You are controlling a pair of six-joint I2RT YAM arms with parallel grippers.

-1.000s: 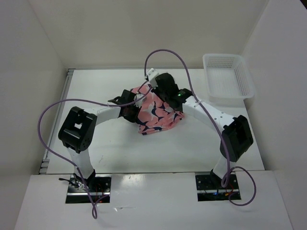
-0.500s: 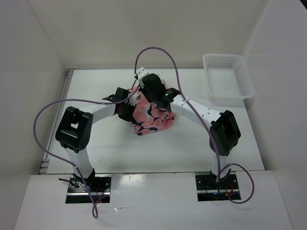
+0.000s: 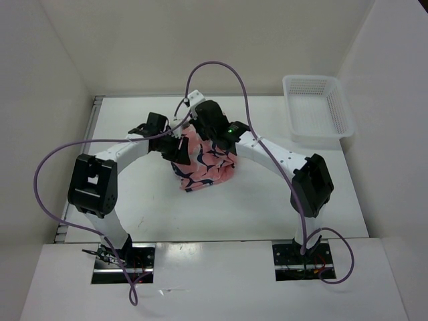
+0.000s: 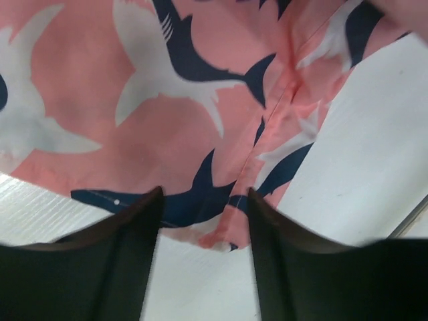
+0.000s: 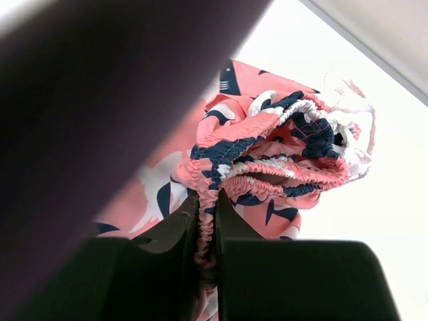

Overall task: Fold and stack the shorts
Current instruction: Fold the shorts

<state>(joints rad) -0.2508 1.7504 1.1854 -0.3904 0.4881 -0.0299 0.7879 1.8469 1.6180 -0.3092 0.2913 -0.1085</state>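
The right gripper point(image 5: 207, 217) is pinched narrow on the gathered waistband point(image 5: 281, 124) of the coral-pink, shark-printed fabric shorts point(image 3: 204, 167). The left gripper point(image 4: 204, 207) is held wide, hem point(image 4: 221, 237) seen between its fingers point(image 4: 127, 254). The shorts are bunched mid-frame on the white table point(image 3: 134, 200).

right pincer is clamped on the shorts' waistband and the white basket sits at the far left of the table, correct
Not quite. The white basket sits at the far right, not the far left, as the top external view shows. The rest holds: the right pincer is clamped on the gathered waistband of the shorts.
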